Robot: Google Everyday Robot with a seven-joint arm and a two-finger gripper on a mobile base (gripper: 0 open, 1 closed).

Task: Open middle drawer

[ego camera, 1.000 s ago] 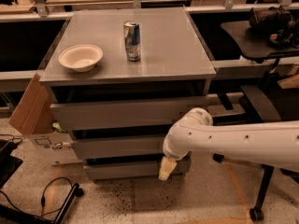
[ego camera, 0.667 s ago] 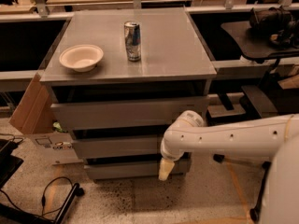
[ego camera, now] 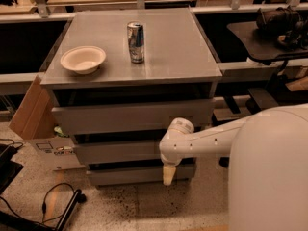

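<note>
The gripper (ego camera: pixel 168 175) hangs tip-down at the end of the white arm (ego camera: pixel 207 141), low in front of the grey cabinet. Whether its jaws are released or clenched cannot be told from this angle. The middle drawer (ego camera: pixel 115 153) lies just above and to the left of the jaws, its flat front in line with the drawers above and below it. The arm's wrist covers its right end. The jaws themselves hang before the lowest drawer (ego camera: pixel 125 175). Far above them on the counter (ego camera: pixel 183 52) stand a can (ego camera: pixel 135 42) and a bowl (ego camera: pixel 83 59).
</note>
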